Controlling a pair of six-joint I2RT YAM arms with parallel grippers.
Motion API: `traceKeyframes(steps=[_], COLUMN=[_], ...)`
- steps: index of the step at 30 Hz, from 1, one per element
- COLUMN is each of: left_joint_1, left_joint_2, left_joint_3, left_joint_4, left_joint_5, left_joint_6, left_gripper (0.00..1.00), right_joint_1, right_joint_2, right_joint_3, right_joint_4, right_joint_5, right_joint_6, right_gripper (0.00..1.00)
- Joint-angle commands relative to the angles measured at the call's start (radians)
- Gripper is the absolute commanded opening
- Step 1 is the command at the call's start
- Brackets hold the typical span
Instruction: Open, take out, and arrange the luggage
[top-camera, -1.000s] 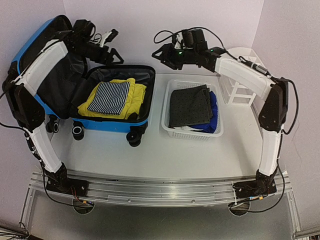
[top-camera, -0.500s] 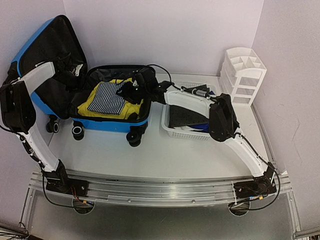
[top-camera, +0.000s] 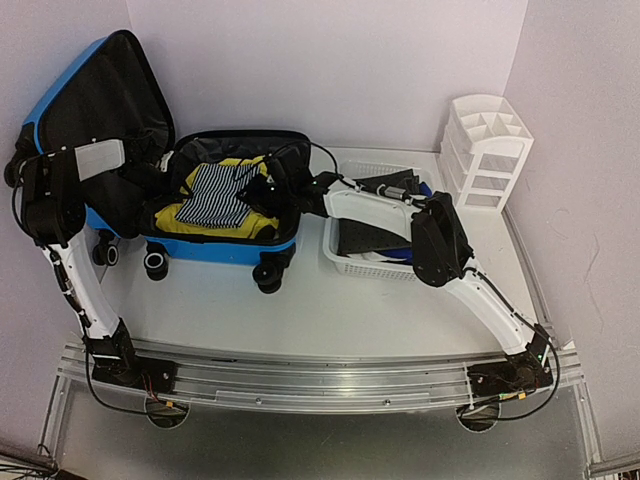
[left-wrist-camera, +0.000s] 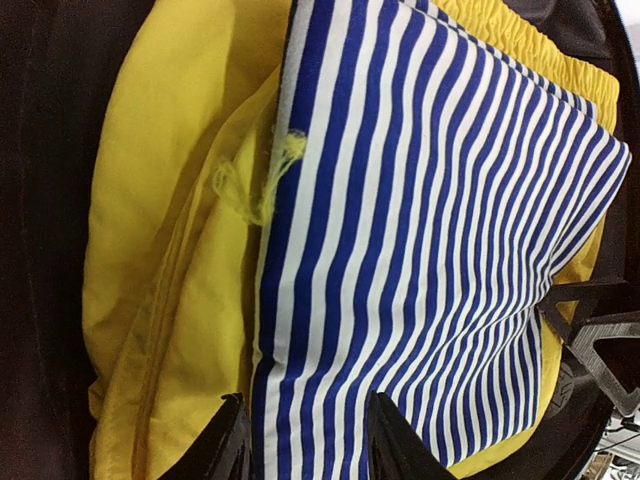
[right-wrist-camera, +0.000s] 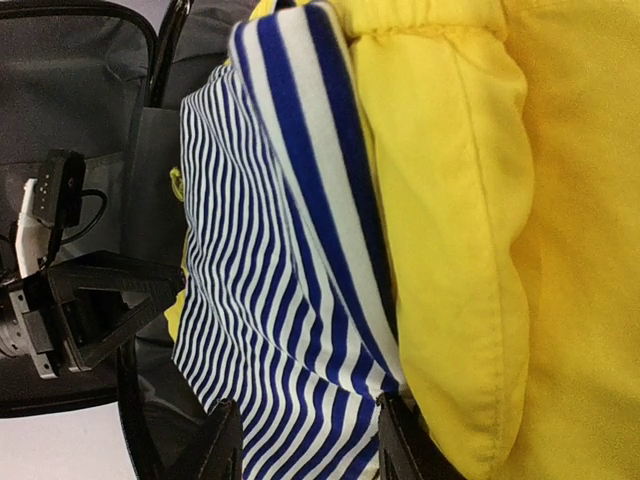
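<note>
The blue suitcase (top-camera: 215, 250) lies open at the left. Its black-lined lid (top-camera: 95, 90) leans up against the left wall. Inside, a folded blue-and-white striped cloth (top-camera: 215, 190) rests on a yellow garment (top-camera: 190, 220). My left gripper (top-camera: 163, 172) is open at the cloth's left edge, its fingers straddling the stripes (left-wrist-camera: 430, 230) in the left wrist view (left-wrist-camera: 305, 445). My right gripper (top-camera: 257, 190) is open at the cloth's right edge (right-wrist-camera: 300, 300), beside the yellow garment (right-wrist-camera: 520, 200); it shows in the right wrist view (right-wrist-camera: 305, 445). Each gripper shows in the other's wrist view.
A white slatted basket (top-camera: 345, 262) with dark cloth (top-camera: 365, 235) and something blue stands right of the suitcase, under my right arm. A white drawer organiser (top-camera: 487, 150) stands at the back right. Walls close in at the back and on both sides.
</note>
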Motion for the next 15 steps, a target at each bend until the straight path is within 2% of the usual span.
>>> traceKeyframes(steps=[1,8,12,15], left_joint_1=[-0.002,-0.002,-0.002,-0.002], left_joint_2=[-0.009,0.026,0.046,0.069], left_joint_3=[-0.017,-0.018,-0.006,-0.005], left_joint_4=[0.065,0.084,0.089,0.091], left_joint_5=[0.058,0.044,0.039,0.048], left_joint_6=[-0.045,-0.063,-0.065,-0.067], left_gripper=[0.39,0.42,0.43,0.42], right_joint_1=[-0.004,-0.001,-0.001,-0.001], right_joint_2=[-0.053,-0.040,0.041,0.109], right_joint_3=[-0.006,0.025,0.088,0.175], right_joint_4=[-0.099,-0.112,-0.110,-0.101], right_joint_5=[0.112,0.127,0.066,0.025], right_joint_6=[-0.039,-0.062,-0.038,-0.013], right_gripper=[0.41,0.43,0.45,0.43])
